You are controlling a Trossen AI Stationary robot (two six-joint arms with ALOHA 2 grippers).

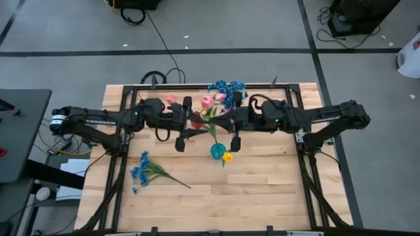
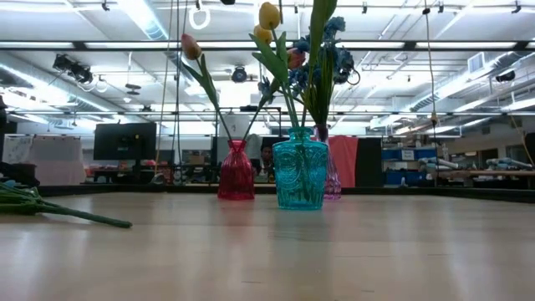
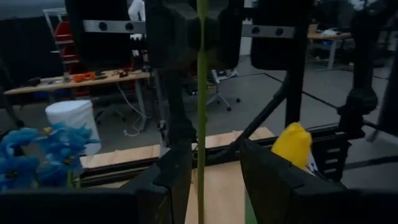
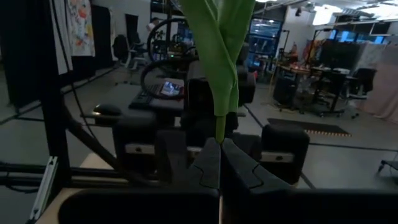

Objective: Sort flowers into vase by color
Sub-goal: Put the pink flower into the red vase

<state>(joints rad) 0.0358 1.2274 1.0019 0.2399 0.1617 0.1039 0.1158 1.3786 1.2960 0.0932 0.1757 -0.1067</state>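
While yellow tulips [image 2: 268,18] stand in the teal vase [image 2: 299,174], a stem [image 4: 221,74] above it is pinched shut by the right tool [image 4: 219,163] and flanked loosely by the left tool [image 3: 214,177]; beside the vase one blue sprig [image 1: 146,169] lies unsorted on the counter [image 1: 262,190].

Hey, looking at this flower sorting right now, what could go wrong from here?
The right gripper is shut on a thin green stem above the teal vase, with the left gripper open around the same stem. Any tug between them might bend it or make it drop. The red vase stands close by and could get knocked.
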